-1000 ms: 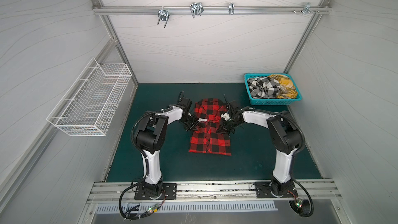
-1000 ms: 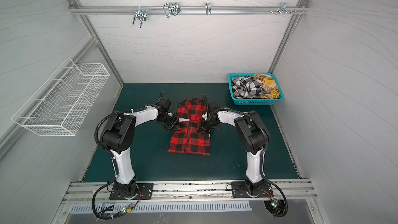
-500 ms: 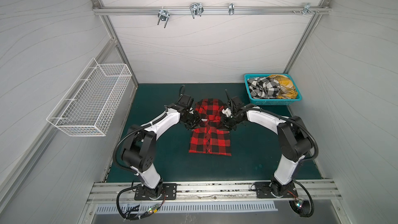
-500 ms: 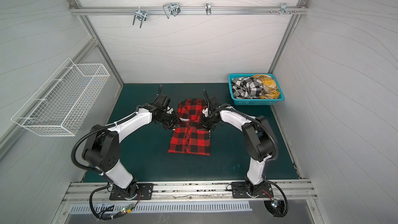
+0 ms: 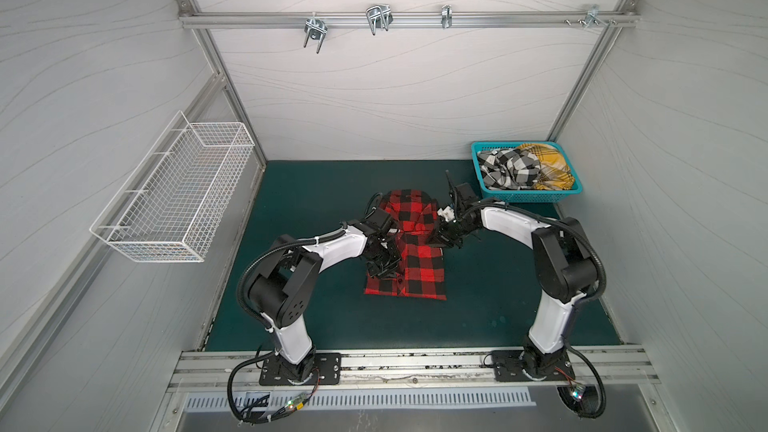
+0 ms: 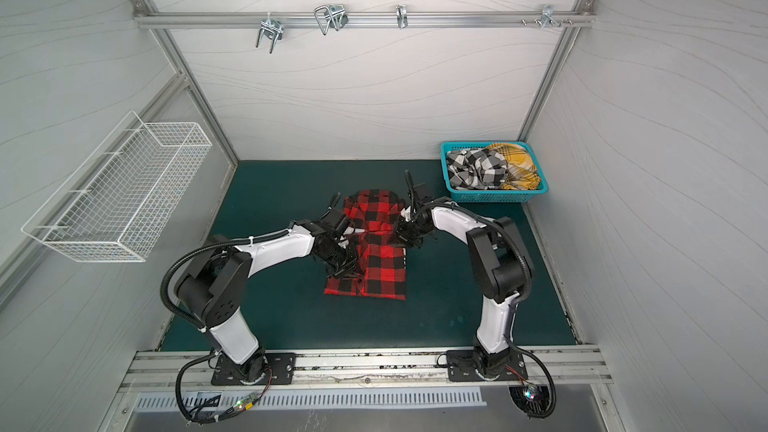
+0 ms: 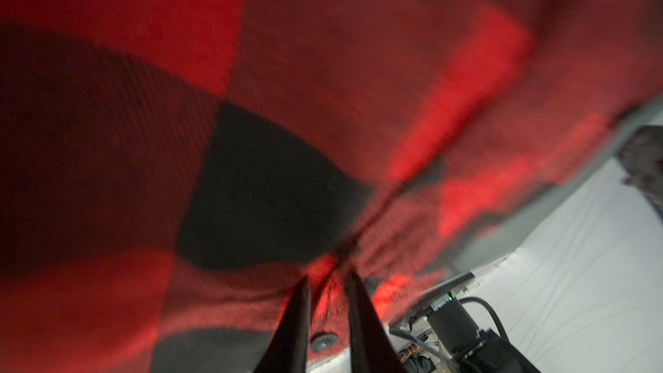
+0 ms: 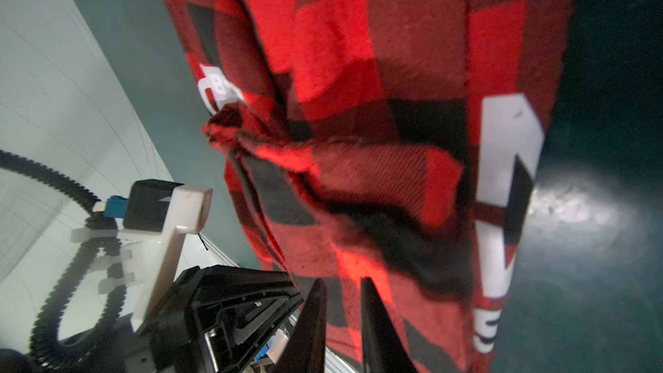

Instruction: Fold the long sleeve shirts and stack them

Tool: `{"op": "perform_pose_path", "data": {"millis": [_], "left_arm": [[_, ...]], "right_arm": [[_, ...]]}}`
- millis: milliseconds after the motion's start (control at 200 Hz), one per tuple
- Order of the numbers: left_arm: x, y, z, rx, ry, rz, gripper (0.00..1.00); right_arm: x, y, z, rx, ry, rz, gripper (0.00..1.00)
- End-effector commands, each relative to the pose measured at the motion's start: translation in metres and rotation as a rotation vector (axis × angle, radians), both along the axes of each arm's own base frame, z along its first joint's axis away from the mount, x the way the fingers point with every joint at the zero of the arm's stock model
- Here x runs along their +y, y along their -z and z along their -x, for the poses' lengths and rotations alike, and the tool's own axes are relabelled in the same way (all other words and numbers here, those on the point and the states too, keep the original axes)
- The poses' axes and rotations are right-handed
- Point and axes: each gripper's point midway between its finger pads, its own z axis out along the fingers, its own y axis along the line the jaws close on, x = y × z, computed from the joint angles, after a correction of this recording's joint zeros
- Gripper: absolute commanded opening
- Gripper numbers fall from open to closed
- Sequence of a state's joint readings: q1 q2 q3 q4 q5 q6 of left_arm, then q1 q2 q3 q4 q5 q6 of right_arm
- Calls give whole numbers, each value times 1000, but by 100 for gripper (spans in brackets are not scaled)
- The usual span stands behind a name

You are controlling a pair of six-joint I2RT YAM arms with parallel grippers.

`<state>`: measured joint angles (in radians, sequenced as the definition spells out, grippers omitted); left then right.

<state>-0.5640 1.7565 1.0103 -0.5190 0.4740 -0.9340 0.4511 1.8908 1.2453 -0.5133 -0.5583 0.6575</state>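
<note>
The red-and-black plaid shirt (image 5: 419, 268) (image 6: 384, 268) lies lengthwise in the middle of the green mat, its far part rumpled and raised. My left gripper (image 5: 384, 261) (image 6: 343, 261) is over its left side, and in the left wrist view the jaws (image 7: 328, 281) pinch gathered red cloth beside a button. At the right edge my right gripper (image 5: 444, 238) (image 6: 405, 238) is slightly open over the cloth (image 8: 344, 283) near the white block letters (image 8: 506, 159). The black-and-white check shirt (image 5: 509, 168) and the yellow plaid shirt (image 5: 548, 164) lie crumpled in the basket.
The turquoise basket (image 5: 525, 198) stands at the mat's back right corner, close behind the right arm. A white wire basket (image 5: 174, 197) hangs on the left wall. A metal rail with hooks (image 5: 374, 20) runs across the back wall.
The left gripper has narrowed onto the shirt's left side and come nearer the front, its elbow swinging outward. The right gripper has stayed at the shirt's right edge.
</note>
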Motion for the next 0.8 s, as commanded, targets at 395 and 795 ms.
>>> {"op": "perform_pose_path", "data": {"millis": [395, 795], "left_arm": [[-4, -38, -48, -114, 52, -46, 25], [-17, -15, -127, -99, 34, -60, 18]], "right_arm": [[-4, 10, -13, 1, -10, -9, 14], [-5, -44, 11, -83, -6, -34, 19]]}}
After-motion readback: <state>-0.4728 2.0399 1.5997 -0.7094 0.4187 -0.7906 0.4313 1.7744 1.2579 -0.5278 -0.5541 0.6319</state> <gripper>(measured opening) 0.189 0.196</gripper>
